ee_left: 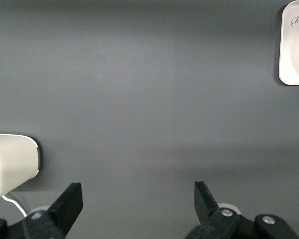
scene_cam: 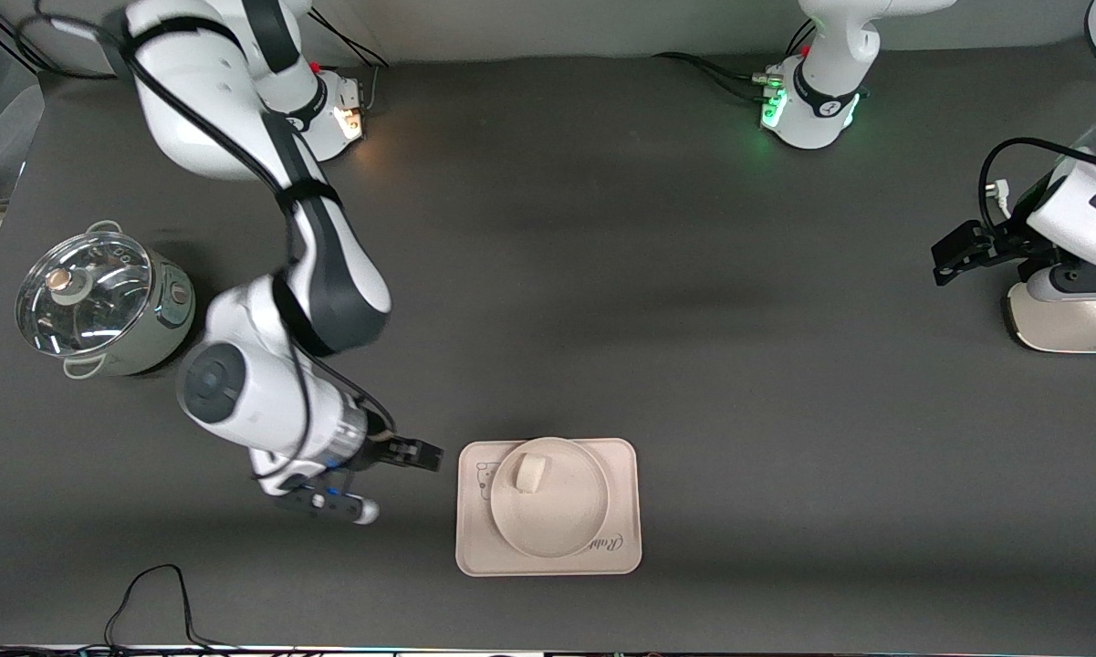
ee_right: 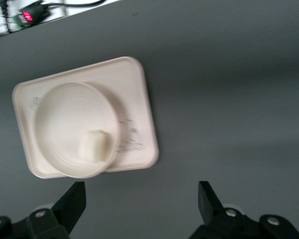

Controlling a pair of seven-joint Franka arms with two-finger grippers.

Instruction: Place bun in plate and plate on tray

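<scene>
Bun (scene_cam: 530, 473) sits at 11 o'clock in the plate (scene_cam: 557, 520), plate on tray (scene_cam: 621, 511), so you're done; right gripper (scene_cam: 417, 453) beside tray and left gripper (scene_cam: 954, 253), parked, both spread, empty.

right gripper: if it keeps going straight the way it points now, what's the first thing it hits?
Probably the table. The open right gripper sits beside the tray toward the right arm's end of the table, pointing downward. Its exact height is unclear, so I can't tell whether it would pass clear of the tray.

Even overhead light; soft table shadows; right wrist view blurred.
</scene>
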